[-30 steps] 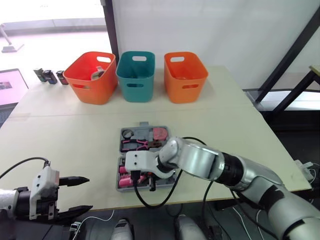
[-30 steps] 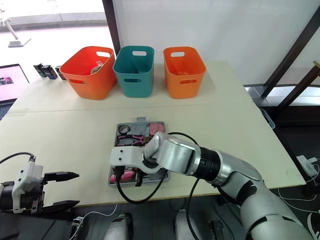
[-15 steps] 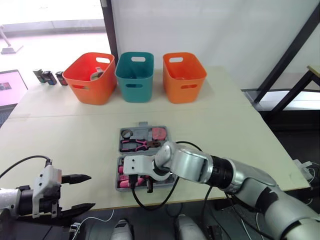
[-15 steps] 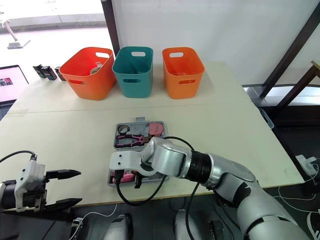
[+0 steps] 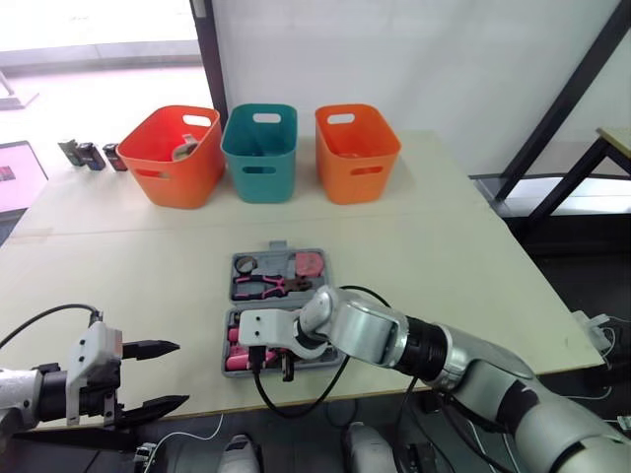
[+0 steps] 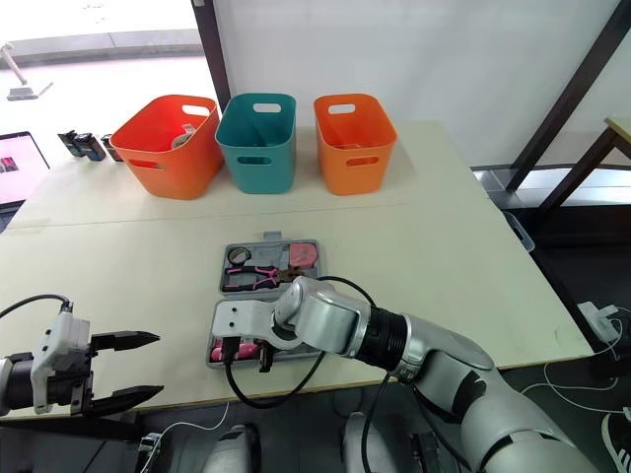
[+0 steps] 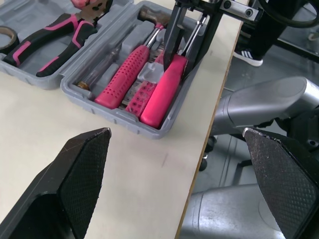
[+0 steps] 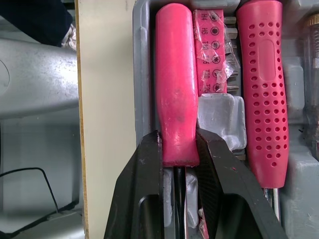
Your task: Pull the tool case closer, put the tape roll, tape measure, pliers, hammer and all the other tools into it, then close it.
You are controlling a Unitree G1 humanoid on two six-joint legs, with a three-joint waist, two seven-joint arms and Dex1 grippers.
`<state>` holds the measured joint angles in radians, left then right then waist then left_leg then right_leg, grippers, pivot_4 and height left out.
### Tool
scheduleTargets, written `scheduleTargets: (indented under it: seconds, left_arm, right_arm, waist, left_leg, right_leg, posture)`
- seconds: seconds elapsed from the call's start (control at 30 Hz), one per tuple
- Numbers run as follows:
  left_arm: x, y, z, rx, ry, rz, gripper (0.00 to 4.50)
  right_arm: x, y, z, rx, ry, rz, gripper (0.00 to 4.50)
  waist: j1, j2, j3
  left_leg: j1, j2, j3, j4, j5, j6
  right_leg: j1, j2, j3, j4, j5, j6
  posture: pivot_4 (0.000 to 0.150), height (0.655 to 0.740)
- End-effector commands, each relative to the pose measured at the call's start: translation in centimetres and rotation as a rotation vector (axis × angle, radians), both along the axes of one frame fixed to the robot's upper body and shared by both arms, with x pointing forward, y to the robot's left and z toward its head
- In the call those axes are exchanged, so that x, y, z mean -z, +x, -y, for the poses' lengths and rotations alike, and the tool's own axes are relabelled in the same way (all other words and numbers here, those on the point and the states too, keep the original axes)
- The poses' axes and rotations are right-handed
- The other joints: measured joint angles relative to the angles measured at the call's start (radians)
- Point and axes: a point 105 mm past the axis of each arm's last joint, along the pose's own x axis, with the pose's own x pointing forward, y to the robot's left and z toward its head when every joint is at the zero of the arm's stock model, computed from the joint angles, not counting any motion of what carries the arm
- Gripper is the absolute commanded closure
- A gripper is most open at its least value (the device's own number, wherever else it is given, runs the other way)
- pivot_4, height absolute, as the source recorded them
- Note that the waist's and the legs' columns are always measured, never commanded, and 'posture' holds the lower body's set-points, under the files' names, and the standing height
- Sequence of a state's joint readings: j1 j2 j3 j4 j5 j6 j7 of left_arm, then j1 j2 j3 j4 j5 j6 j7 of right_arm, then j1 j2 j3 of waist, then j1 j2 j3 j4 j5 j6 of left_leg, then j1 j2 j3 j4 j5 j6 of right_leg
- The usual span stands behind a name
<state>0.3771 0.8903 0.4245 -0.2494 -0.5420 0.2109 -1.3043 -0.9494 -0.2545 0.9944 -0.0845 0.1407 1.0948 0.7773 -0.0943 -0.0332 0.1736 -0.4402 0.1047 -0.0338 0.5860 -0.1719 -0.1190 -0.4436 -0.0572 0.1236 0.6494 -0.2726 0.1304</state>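
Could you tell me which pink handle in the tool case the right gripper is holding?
The smooth pink handle along the outer wall of the case; the right gripper pinches its end. The dimpled pink handle beside it lies free.

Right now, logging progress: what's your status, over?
Left pincer open, apart from case. Right pincer shut on pink-handled tool lying in open tool case. Bins well behind.

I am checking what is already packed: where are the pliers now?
In the left eye view, the pliers lie in the far half of the open tool case, slightly left of centre, just nearer the robot than the tape roll.
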Motion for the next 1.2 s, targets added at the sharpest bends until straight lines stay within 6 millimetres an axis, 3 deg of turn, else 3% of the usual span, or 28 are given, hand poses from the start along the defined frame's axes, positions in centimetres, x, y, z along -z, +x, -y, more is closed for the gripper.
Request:
scheduleTargets:
  seconds: [0.03,0.13,0.23,0.6,0.67,0.87,0.9,1.2]
  left_arm:
    - [-0.5,0.1,0.5,0.015,-0.004,0.026,0.0]
    - [-0.5,0.2,0.6,0.016,-0.007,0.026,0.0]
    - [-0.5,0.2,0.6,0.016,-0.009,0.025,0.0]
    - [-0.5,0.5,0.6,0.02,-0.008,0.024,0.0]
    - [-0.4,0.6,0.7,0.021,-0.009,0.023,0.0]
    - [-0.5,0.8,0.7,0.022,-0.006,0.024,0.0]
    - [-0.5,0.8,0.6,0.021,-0.005,0.024,0.0]
    - [-0.6,0.8,0.7,0.02,-0.003,0.027,0.0]
  right_arm:
    - [0.5,-0.1,-0.1,0.001,0.003,-0.005,3.08]
    - [0.3,0.1,-0.1,0.004,0.017,-0.002,1.81]
    - [-0.3,0.2,-0.2,0.01,0.043,-0.009,0.27]
    - [-3.4,-0.2,0.6,0.029,0.226,-0.027,0.27]
    - [-3.4,-0.3,0.5,0.042,0.284,-0.038,1.06]
    - [-2.2,-0.8,0.6,0.046,0.36,-0.083,4.22]
    - [-2.1,-0.8,0.6,0.05,0.37,-0.086,4.46]
    - [1.4,-0.1,1.8,0.115,0.322,-0.093,4.46]
  waist:
    - [-0.004,0.0,0.0]
    - [-0.003,0.0,0.0]
    - [-0.003,0.0,0.0]
    - [-0.002,0.0,0.0]
    - [-0.002,0.0,0.0]
    - [-0.001,0.0,0.0]
    - [-0.001,0.0,0.0]
    - [-0.002,0.0,0.0]
  left_leg:
    - [0.0,0.0,0.0,0.0,0.0,0.0]
    - [0.0,0.0,0.0,0.0,0.0,0.0]
    - [0.0,0.0,0.0,0.0,0.0,0.0]
    - [-0.001,0.0,0.0,0.001,0.0,0.0]
    - [-0.001,0.0,0.0,0.001,0.0,0.0]
    - [-0.001,0.0,0.0,0.002,0.0,0.0]
    - [-0.001,0.0,0.0,0.002,0.0,0.0]
    - [-0.001,0.0,0.0,0.003,0.0,0.0]
  right_leg:
    - [0.0,0.0,0.0,0.0,0.0,0.0]
    - [0.0,0.0,0.0,0.0,0.0,0.0]
    - [0.0,0.0,0.0,0.0,0.0,0.001]
    - [0.0,0.0,0.0,0.0,-0.001,0.001]
    - [0.0,0.0,0.0,0.0,-0.001,0.001]
    - [0.0,0.0,0.0,0.0,-0.001,0.001]
    - [0.0,0.0,0.0,0.0,-0.001,0.001]
    - [0.001,0.0,0.0,0.0,-0.001,0.001]
  posture:
    - [0.15,0.74]
    - [0.15,0.74]
    - [0.15,0.74]
    - [0.15,0.74]
    - [0.15,0.74]
    - [0.15,0.74]
    - [0.15,0.74]
    - [0.15,0.74]
